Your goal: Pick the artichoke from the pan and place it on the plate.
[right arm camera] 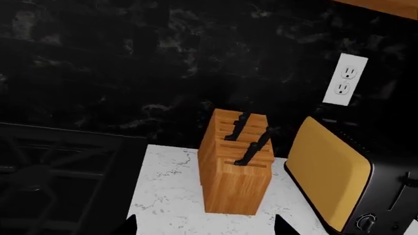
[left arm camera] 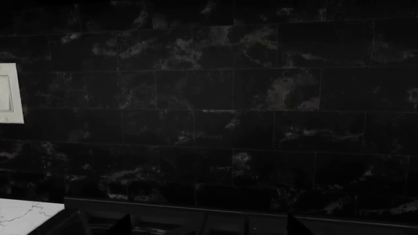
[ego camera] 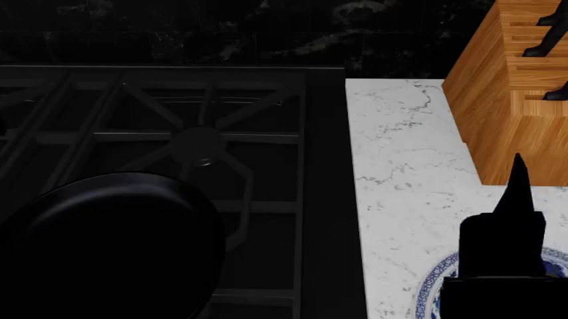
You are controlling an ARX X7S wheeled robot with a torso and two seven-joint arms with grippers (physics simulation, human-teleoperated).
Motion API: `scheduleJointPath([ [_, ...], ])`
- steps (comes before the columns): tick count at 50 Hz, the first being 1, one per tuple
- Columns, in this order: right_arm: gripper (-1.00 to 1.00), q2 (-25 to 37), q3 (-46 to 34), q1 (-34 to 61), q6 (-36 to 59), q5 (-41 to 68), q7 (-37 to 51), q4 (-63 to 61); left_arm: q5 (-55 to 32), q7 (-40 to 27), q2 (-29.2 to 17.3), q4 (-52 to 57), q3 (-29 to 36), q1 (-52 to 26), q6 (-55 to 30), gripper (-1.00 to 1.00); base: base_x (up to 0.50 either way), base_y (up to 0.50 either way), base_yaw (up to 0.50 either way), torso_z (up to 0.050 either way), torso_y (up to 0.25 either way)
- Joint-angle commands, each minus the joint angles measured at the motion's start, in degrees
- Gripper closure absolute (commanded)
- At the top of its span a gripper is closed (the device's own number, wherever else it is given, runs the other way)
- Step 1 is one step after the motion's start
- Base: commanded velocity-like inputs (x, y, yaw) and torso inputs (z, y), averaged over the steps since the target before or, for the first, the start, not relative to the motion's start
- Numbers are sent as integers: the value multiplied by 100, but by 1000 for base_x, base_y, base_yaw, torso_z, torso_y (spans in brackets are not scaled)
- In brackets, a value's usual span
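The black pan point(ego camera: 116, 246) sits on the stove's near left burner, and its inside looks uniformly dark. The artichoke shows in no view. Only a sliver of the plate's blue-patterned rim point(ego camera: 437, 282) shows on the white counter, at the lower right of the head view, partly covered by my right arm. My right gripper point(right arm camera: 207, 227) is open above the counter, its fingertips point(right arm camera: 130, 226) wide apart, facing the knife block. My left gripper point(left arm camera: 207, 226) is open too, with its fingertips point(left arm camera: 124, 225) spread and nothing between them. It faces the dark tiled wall behind the stove.
A wooden knife block point(ego camera: 510, 100) stands at the counter's back right, with a yellow-sided toaster point(right arm camera: 333, 176) to its right. Black stove grates point(ego camera: 199, 143) fill the left. The marble counter point(ego camera: 400, 166) lies between stove and block. A wall outlet point(right arm camera: 344, 81) is on the backsplash.
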Motion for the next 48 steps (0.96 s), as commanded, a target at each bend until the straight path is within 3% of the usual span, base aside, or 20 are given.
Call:
scheduleJointPath([
  [1,-100,-777,-1520,2178,-109,64,277,19,98,146,100,-298,-121,29,336,-100,0,0,0,0,0],
  [15,-100,-1830,-1974,2608,-141,-453,21,80,61,84,94,-289,-111,91,326,-100,0,0,0,0,0],
  [28,-100,-2386,-1953,3091,-303,-509,19,102,11,64,63,-219,-126,75,215,-100,0,0,0,0,0],
  [48,-100,-1596,-1317,2442,-935,-1154,-439,-502,-52,-30,106,-189,-147,248,251,-100,0,0,0,0,0],
])
